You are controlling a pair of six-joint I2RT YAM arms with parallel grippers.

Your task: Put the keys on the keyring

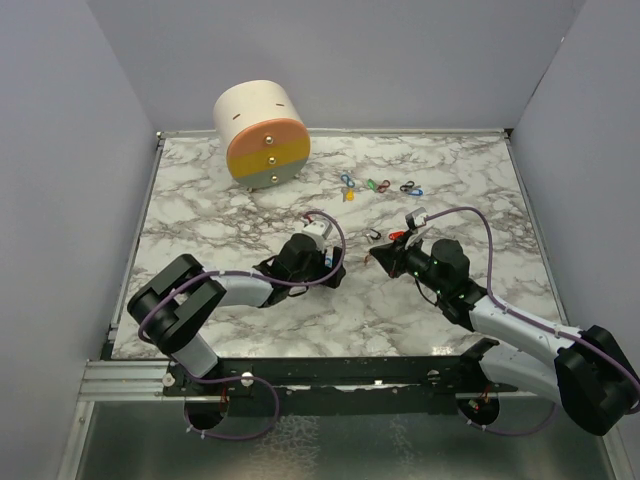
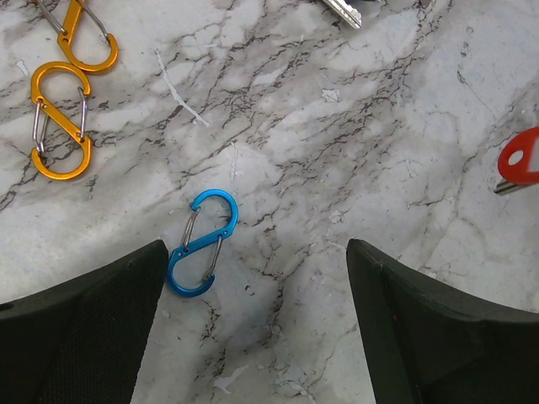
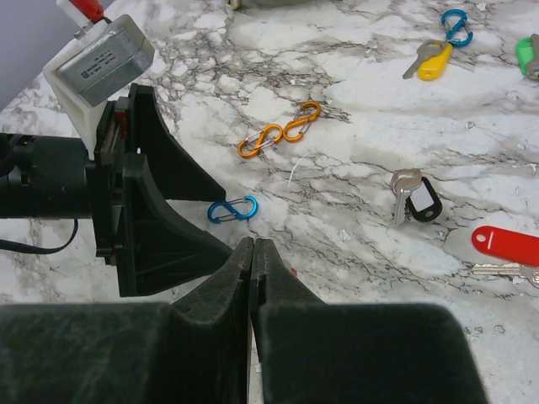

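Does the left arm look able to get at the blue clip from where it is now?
Probably yes: the blue clip lies flat on the marble between the left arm's open fingers, close beside one of them, with nothing over it.

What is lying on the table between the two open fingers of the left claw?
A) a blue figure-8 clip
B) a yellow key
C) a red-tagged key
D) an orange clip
A: in the left wrist view, the blue figure-8 clip lies on the marble between the open fingers of the left gripper, close to one of them. The orange clips and the red-tagged key sit off to the sides.
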